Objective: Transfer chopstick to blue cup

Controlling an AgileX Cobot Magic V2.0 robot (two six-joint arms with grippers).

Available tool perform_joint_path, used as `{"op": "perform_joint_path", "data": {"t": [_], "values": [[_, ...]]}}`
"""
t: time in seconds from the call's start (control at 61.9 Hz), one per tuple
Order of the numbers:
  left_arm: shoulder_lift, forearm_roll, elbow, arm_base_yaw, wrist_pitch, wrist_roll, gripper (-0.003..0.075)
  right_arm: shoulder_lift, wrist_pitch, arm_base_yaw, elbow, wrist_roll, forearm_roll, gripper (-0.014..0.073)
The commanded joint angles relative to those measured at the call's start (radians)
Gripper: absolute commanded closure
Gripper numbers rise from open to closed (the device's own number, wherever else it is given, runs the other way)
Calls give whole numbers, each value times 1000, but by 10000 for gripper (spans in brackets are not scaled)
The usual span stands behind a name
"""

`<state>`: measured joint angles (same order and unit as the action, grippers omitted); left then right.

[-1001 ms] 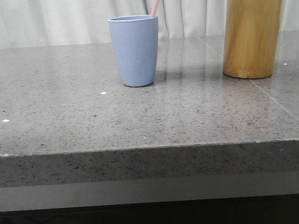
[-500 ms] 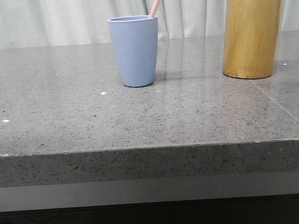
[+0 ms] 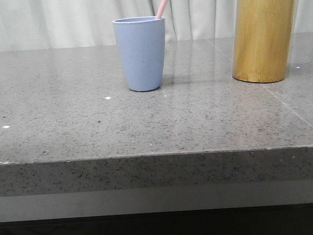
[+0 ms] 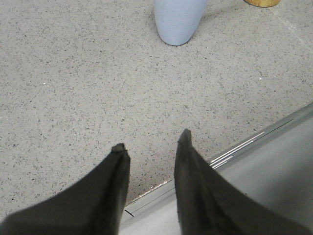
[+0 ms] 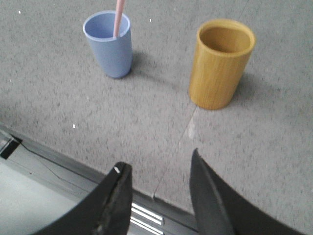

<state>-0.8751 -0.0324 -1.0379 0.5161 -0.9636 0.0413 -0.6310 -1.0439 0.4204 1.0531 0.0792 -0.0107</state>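
The blue cup (image 3: 142, 53) stands upright on the grey stone table, left of centre. A pale pink chopstick (image 3: 164, 2) leans out of it to the right; in the right wrist view the chopstick (image 5: 119, 17) stands inside the cup (image 5: 109, 44). The cup's base shows in the left wrist view (image 4: 178, 20). My left gripper (image 4: 151, 142) is open and empty over the table's front edge. My right gripper (image 5: 157, 161) is open and empty, also above the front edge, well back from both cups. Neither gripper shows in the front view.
A yellow-brown bamboo cylinder (image 3: 264, 36) stands right of the blue cup; it looks empty in the right wrist view (image 5: 222, 62). The table's front edge (image 3: 159, 155) has a metal rail below it (image 4: 244, 147). White curtains hang behind.
The chopstick in the blue cup has shifted very slightly. The cups have not moved.
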Motion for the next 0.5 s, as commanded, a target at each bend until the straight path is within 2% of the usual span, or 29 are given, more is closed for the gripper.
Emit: {"op": "perform_joint_path", "data": {"t": [0.0,0.178,0.258,0.42,0.484], "values": [[9,-11,-23,-3,66,-7,477,42,83,-2,-34,1,11,273],[9,-11,-23,-3,66,-7,484,96,92,-2,-85,1,11,294],[9,-11,-23,-3,66,-7,529,98,92,-2,-89,1,11,379],[9,-11,-23,-3,66,-7,696,98,92,-2,-92,1,11,628],[9,-11,-23,-3,68,-7,738,98,93,-2,-92,1,11,662]]}}
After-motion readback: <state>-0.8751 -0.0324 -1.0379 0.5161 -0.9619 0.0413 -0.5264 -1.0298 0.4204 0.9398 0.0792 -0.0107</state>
